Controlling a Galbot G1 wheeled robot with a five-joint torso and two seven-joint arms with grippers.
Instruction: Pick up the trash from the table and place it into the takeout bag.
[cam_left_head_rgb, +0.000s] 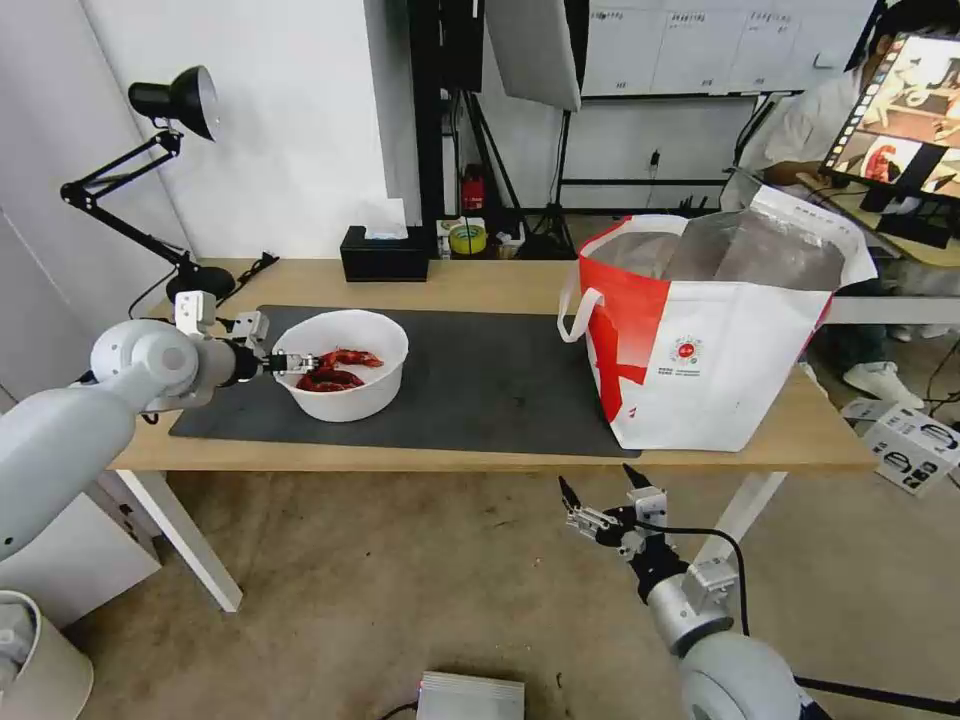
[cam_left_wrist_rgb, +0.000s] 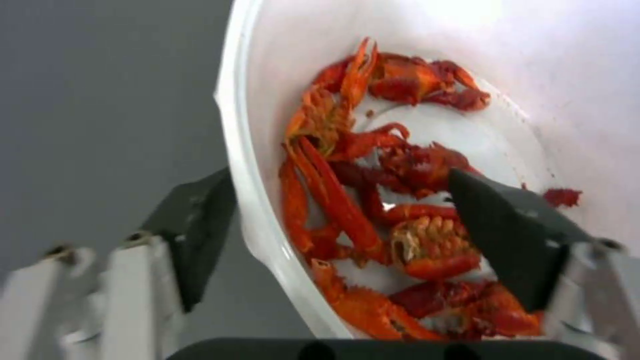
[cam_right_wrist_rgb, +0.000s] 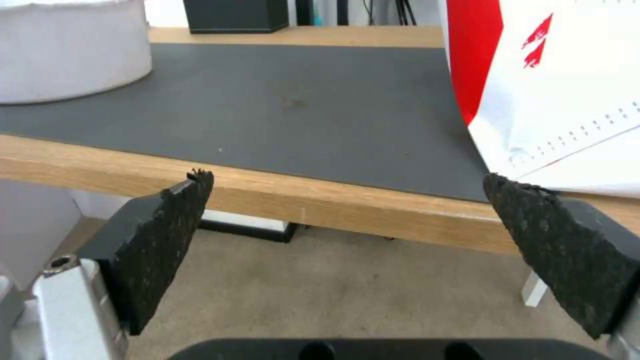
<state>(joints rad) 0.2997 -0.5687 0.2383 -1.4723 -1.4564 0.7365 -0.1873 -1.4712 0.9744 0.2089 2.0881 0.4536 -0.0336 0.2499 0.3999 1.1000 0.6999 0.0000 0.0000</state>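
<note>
Left wrist view: the left end effector (cam_left_wrist_rgb: 340, 235) straddles the rim of the bowl (cam_left_wrist_rgb: 253, 150), spread wide, one finger outside, one among the crayfish shells (cam_left_wrist_rgb: 373, 200). The bowl sits at nine o'clock on the mat (cam_left_head_rgb: 480, 380); the bag (cam_left_head_rgb: 720, 340) stands at three o'clock. A thin rim pinch could tip the bowl and spill shells. The right end effector (cam_left_head_rgb: 600, 490) hangs spread in front of the table (cam_left_head_rgb: 500, 285).
</note>
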